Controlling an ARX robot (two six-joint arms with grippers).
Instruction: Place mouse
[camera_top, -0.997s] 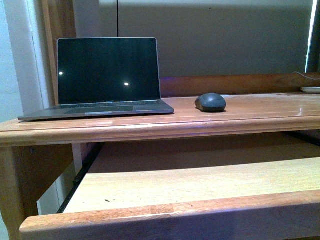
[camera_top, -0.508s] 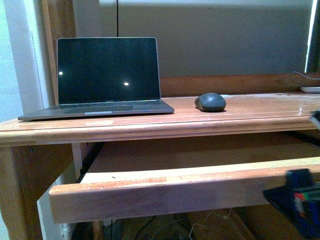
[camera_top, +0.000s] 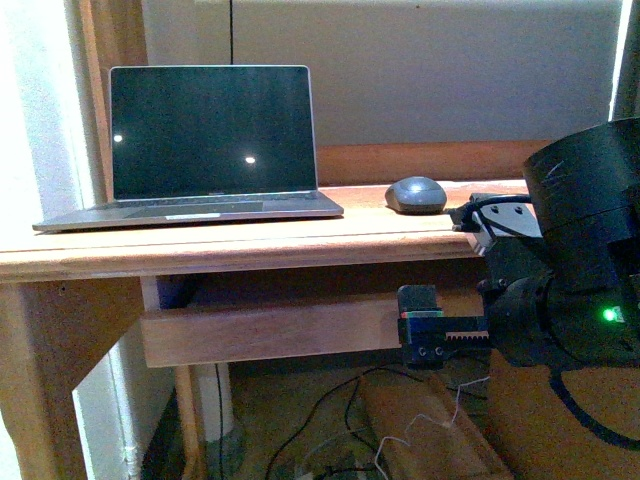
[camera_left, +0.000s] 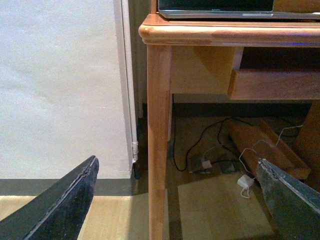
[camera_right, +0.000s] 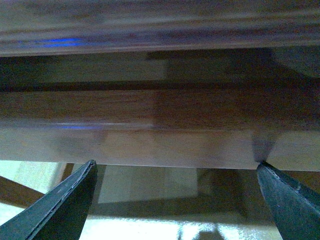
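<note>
You see the mouse (camera_top: 417, 194) sitting on the worktop (camera_top: 250, 245), just right of the open laptop (camera_top: 200, 150) and apart from it, with neither arm touching it. Your right gripper (camera_right: 172, 175) is low, at the front of the drawer (camera_top: 270, 330) under the worktop, jaws spread wide and holding nothing (the drawer face fills the wrist view). Your left gripper (camera_left: 175, 200) hangs down near the worktop's leg (camera_left: 159, 140), jaws likewise wide apart and empty.
</note>
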